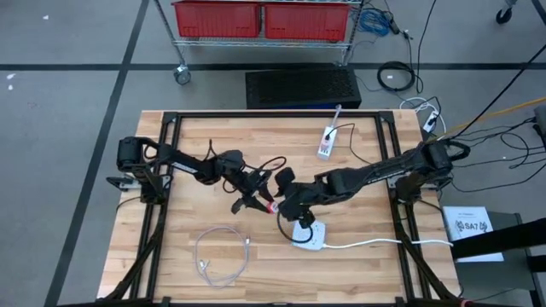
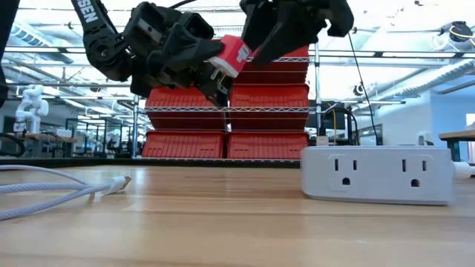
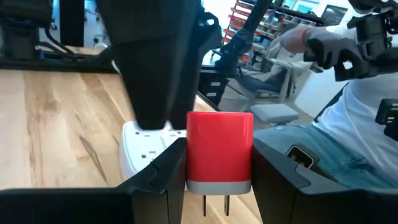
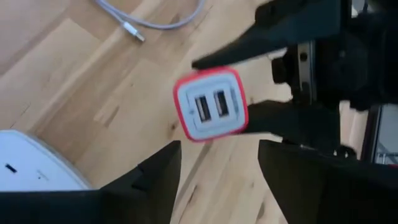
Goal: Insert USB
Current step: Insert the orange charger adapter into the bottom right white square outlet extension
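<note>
- Fingers of the left gripper are clamped on the flanks of the red, square-bodied USB wall charger with a grey face, holding it in the air above the desk; its two metal prongs point back toward the left wrist and its two USB ports face the right arm.
- Fingers of the right gripper stand spread wide and hold nothing, just beside the charger's port face, as the right wrist view looks straight into the two ports.
- In the high view, both grippers meet over the middle of the light wooden desk, with the charger between them.
- Directly below and just beside them lies the white plastic power strip with its white cord, its outlets unoccupied in the low view.
- Farther out, toward the left arm's side, lies a coiled white braided USB cable, its plug end resting loose on the wood, well apart from either gripper.
- A second white adapter sits near the far edge of the desk.
- Step in hand, as I judge it: the charger is being presented while the right arm is free.
- Next move may call for the right gripper to take over the charger, or to fetch the cable's plug and line it up squarely with a port, or for the charger's prongs to be seated in the strip; which comes first I cannot tell.
</note>
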`<action>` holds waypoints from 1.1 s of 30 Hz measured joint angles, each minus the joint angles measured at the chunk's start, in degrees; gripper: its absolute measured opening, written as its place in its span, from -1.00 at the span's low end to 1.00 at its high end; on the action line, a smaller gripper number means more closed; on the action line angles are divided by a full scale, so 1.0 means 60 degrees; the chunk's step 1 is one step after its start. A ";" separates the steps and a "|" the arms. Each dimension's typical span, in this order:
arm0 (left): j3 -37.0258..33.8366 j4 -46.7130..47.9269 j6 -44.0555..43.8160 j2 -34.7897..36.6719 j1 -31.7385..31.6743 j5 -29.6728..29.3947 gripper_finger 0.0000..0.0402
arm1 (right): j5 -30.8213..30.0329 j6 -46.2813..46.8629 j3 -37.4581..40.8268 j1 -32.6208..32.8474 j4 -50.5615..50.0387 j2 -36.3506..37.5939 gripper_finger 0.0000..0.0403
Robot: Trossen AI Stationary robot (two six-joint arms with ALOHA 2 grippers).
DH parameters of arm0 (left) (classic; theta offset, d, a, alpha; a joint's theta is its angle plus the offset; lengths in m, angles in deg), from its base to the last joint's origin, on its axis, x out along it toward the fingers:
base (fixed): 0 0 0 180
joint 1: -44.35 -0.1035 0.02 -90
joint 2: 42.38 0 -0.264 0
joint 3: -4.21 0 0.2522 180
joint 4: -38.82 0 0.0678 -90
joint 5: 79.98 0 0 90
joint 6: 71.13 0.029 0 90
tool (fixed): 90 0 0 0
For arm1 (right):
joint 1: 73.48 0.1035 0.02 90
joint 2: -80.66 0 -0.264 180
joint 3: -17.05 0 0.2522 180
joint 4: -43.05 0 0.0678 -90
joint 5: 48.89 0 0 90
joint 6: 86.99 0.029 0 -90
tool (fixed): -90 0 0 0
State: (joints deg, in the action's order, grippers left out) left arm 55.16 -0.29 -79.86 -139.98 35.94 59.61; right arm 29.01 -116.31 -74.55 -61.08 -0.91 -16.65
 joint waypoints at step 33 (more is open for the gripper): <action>0.0000 0.0439 -0.0025 0.0004 -0.0095 0.0053 -0.27 | 0.0611 -0.0126 -0.0427 0.0026 0.0789 -0.0677 -0.40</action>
State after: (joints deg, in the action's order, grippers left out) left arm 55.16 2.34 -80.01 -139.96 35.38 59.93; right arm 32.68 -117.06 -77.11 -60.92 3.83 -20.70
